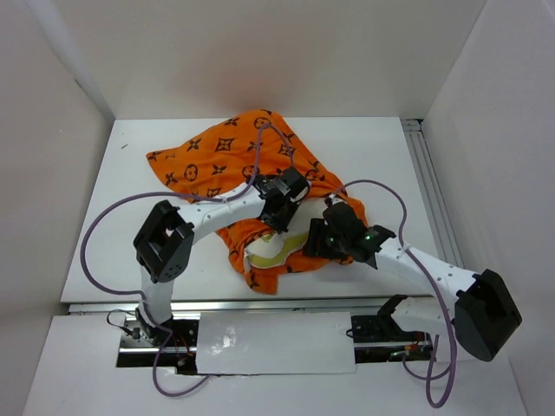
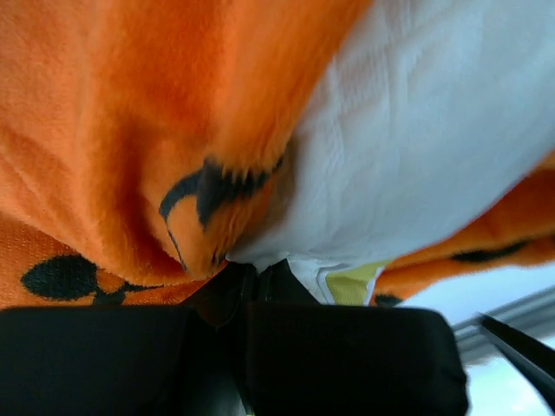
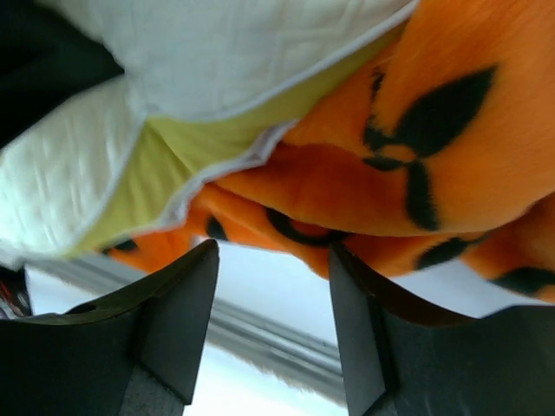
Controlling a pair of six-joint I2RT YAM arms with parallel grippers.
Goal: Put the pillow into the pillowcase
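The orange pillowcase [image 1: 225, 160] lies crumpled across the middle of the table. The cream pillow [image 1: 276, 253] pokes out of its near opening, showing a yellow-green edge. My left gripper [image 1: 279, 221] is over the opening. In the left wrist view it [image 2: 251, 270] is shut, pinching a fold of the pillowcase [image 2: 130, 113] right against the pillow [image 2: 416, 130]. My right gripper [image 1: 314, 243] is at the pillow's right side. In the right wrist view it [image 3: 270, 260] is open and empty, just below the pillowcase [image 3: 451, 173] and pillow [image 3: 217, 52].
The white table [image 1: 130, 217] is enclosed by white walls at the left, back and right. A metal rail [image 1: 260, 305] runs along the near edge and another [image 1: 429, 191] along the right side. Purple cables loop beside both arms.
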